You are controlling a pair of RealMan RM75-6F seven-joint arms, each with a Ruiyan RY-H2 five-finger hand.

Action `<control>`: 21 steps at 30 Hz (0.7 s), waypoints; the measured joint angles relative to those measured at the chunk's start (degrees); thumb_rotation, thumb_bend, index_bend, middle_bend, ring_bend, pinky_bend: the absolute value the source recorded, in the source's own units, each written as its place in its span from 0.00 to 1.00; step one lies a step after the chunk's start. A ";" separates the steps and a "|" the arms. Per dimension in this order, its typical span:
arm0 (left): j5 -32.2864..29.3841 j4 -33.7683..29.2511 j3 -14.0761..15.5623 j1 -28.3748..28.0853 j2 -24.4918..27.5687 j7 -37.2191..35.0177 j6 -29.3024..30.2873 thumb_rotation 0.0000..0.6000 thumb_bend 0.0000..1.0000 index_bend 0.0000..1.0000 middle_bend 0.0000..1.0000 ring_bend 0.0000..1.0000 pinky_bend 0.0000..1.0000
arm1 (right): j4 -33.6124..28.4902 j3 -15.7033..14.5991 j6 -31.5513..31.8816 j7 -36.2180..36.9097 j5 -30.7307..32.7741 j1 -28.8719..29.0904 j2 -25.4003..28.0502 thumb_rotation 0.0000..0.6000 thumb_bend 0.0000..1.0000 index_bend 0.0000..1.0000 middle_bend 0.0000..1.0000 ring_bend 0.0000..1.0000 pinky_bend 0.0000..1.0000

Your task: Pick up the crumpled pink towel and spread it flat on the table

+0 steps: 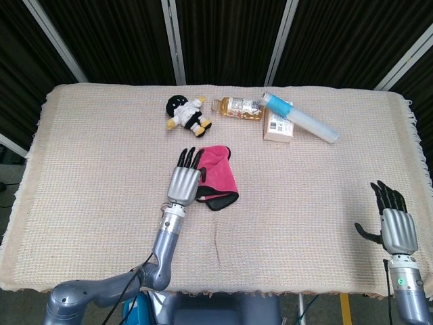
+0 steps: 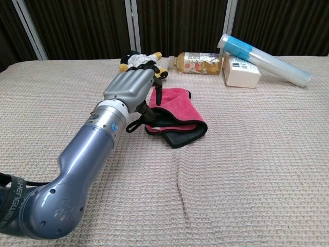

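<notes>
The crumpled pink towel [image 1: 218, 176] with a black edge lies folded near the table's middle, also seen in the chest view [image 2: 177, 110]. My left hand [image 1: 184, 178] hovers over its left edge with three fingers extended and apart, back of the hand up [image 2: 129, 88]; its thumb hangs by the towel's near-left corner, and with the bent forefinger it pinches the folded-back flap. My right hand [image 1: 393, 221] hovers level near the table's front right corner, fingers straight and spread, holding nothing; the chest view does not show it.
A small plush toy [image 1: 186, 113], a drink bottle [image 1: 238, 107], a small box [image 1: 279, 126] and a clear tube with a blue end [image 1: 300, 117] lie along the back of the table. A beige woven cloth [image 1: 101, 169] covers the whole tabletop.
</notes>
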 measured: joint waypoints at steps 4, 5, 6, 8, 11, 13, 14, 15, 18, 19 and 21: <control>-0.04 -0.08 0.37 0.15 0.08 0.11 -0.03 1.00 0.32 0.60 0.09 0.00 0.00 | -0.12 -0.09 -0.18 -0.13 0.01 0.07 -0.05 1.00 0.23 0.00 0.00 0.00 0.00; 0.03 -0.10 0.50 0.18 0.11 0.08 0.01 1.00 0.32 0.60 0.09 0.00 0.00 | -0.17 -0.10 -0.14 -0.12 0.01 0.05 -0.04 1.00 0.23 0.00 0.00 0.00 0.00; 0.06 -0.12 0.58 0.20 0.15 0.08 0.02 1.00 0.33 0.60 0.09 0.00 0.00 | -0.22 -0.14 -0.06 -0.09 -0.01 -0.02 -0.03 1.00 0.23 0.00 0.00 0.00 0.00; 0.11 -0.28 0.69 0.27 0.29 0.06 0.05 1.00 0.34 0.60 0.09 0.00 0.00 | -0.31 -0.11 -0.03 -0.06 0.00 -0.01 0.02 1.00 0.23 0.00 0.00 0.00 0.00; 0.13 -0.53 0.91 0.46 0.56 0.13 0.08 1.00 0.35 0.60 0.10 0.00 0.00 | -0.44 -0.03 -0.06 -0.02 0.09 0.03 0.10 1.00 0.23 0.00 0.00 0.00 0.00; 0.21 -0.68 1.14 0.66 0.89 0.27 0.16 1.00 0.38 0.61 0.10 0.00 0.00 | -0.60 -0.06 0.03 -0.04 0.05 0.00 0.16 1.00 0.23 0.00 0.00 0.00 0.00; 0.24 -0.81 1.28 0.83 1.16 0.39 0.21 1.00 0.39 0.61 0.11 0.00 0.00 | -0.64 -0.09 0.08 -0.05 -0.01 -0.02 0.18 1.00 0.23 0.00 0.00 0.00 0.00; 0.23 -0.91 1.36 0.97 1.37 0.46 0.22 1.00 0.41 0.62 0.11 0.00 0.00 | -0.70 -0.13 0.15 -0.07 -0.08 -0.05 0.20 1.00 0.23 0.00 0.00 0.00 0.00; 0.05 -1.26 1.43 1.40 2.03 0.53 0.27 1.00 0.49 0.64 0.13 0.00 0.00 | -0.68 -0.34 0.32 -0.07 -0.22 -0.21 0.14 1.00 0.23 0.00 0.00 0.00 0.00; -0.02 -1.40 1.48 1.60 2.29 0.52 0.29 1.00 0.52 0.64 0.13 0.00 0.00 | -0.68 -0.36 0.39 -0.08 -0.28 -0.23 0.12 1.00 0.23 0.00 0.00 0.00 0.00; -0.06 -1.64 1.58 1.84 2.70 0.46 0.30 1.00 0.54 0.64 0.13 0.00 0.00 | -0.69 -0.43 0.42 -0.17 -0.35 -0.24 0.09 1.00 0.23 0.00 0.00 0.00 0.00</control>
